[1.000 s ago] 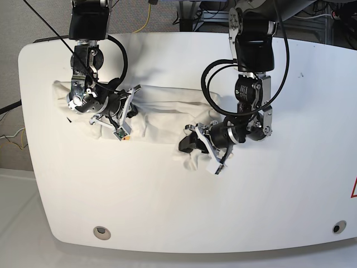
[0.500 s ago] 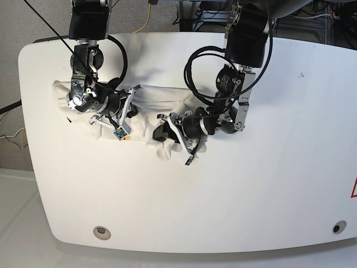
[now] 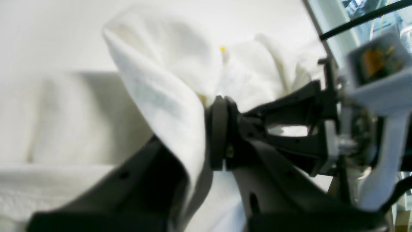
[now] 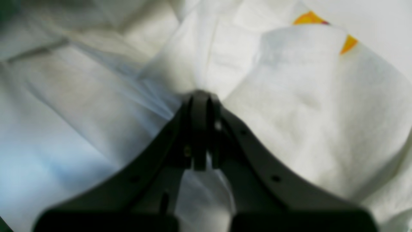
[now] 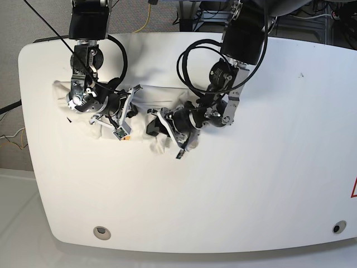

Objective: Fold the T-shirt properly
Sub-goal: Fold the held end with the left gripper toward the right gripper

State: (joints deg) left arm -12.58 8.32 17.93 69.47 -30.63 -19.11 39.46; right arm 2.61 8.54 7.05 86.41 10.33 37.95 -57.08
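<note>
Lying bunched on the white surface (image 5: 251, 184), toward its far left – one T-shirt (image 5: 162, 142), between two claws. White cloth, creased and gathered into ridges. Left claw (image 3: 219, 129) clamped together on a raised fold of it; right claw (image 4: 201, 106) pinched together on another bunch. Yellow-orange print (image 4: 322, 29) at a fold edge in the right wrist view, a speck of it in the left; in the base view, white with an orange patch by the right claw, both arms close side by side.

One T-shirt (image 5: 150, 109), two pincers, left pincer (image 5: 153, 127), right pincer (image 5: 124, 109), one table (image 5: 251, 184)
</note>
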